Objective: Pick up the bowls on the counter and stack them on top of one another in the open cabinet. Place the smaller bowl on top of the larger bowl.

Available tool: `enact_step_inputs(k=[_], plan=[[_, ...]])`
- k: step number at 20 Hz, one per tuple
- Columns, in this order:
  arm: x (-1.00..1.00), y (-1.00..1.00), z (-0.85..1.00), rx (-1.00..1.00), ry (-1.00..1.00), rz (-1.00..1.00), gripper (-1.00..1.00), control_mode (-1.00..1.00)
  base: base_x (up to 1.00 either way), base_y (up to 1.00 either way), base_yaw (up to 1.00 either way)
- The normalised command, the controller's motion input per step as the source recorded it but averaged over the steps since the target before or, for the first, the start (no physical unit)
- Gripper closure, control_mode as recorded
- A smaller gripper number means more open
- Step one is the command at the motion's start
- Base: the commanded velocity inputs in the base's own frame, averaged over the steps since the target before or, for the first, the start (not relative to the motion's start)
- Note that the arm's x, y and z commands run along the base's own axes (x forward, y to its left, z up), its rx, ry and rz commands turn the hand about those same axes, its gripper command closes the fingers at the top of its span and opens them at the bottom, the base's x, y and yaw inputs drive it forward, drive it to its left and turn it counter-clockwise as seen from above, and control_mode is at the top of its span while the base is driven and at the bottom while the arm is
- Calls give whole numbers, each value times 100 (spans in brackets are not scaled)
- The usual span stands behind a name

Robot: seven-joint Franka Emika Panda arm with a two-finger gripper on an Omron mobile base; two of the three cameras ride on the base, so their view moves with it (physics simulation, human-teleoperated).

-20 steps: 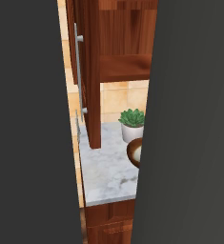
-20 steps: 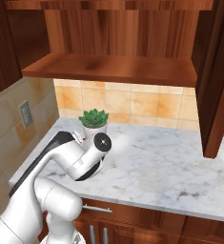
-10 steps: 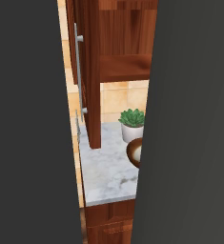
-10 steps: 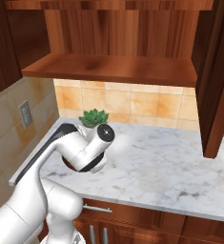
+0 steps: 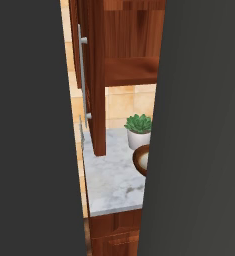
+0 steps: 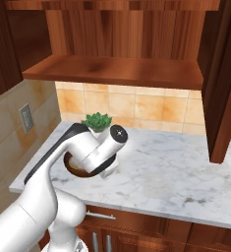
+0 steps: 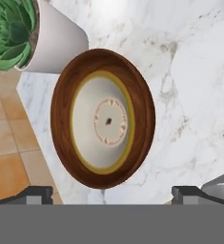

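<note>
Since a second ago my arm has swung to the right, uncovering part of the bowl, while the plant, bowl and desk have stayed put.

Left base view: between two dark panels, the marble desk (image 5: 111, 185) fills the lower middle. A brown bowl (image 5: 142, 160) with a cream inside peeks from the right panel's edge, just below the white pot with a green succulent (image 5: 138, 131). The open cabinet's door (image 5: 95, 75) hangs above at upper centre.

Right base view: my white arm (image 6: 82, 152) bends over the bowl (image 6: 77, 170) at centre left, hiding most of it; the succulent sits just behind. The cabinet shelf (image 6: 117, 71) spans the top.

Hand view: my hand (image 7: 112, 193) is spread wide, gripping nothing, its dark fingertips (image 7: 36, 192) at the bottom, either side of the bowl (image 7: 103, 119), which lies centre frame, apart from both.
</note>
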Motion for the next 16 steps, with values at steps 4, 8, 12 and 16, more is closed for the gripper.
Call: enact_step_inputs(k=[4, 8, 12, 16], plan=[[3, -4, 0, 0, 0, 0, -100, -100, 0, 0, 0], [0, 0, -6, 0, 3, 1, -100, -100, 0, 0, 0], [0, 0, -12, -1, 4, 2, -100, -100, 0, 0, 0], [0, 0, -15, -1, 4, 3, -100, -100, 0, 0, 0]])
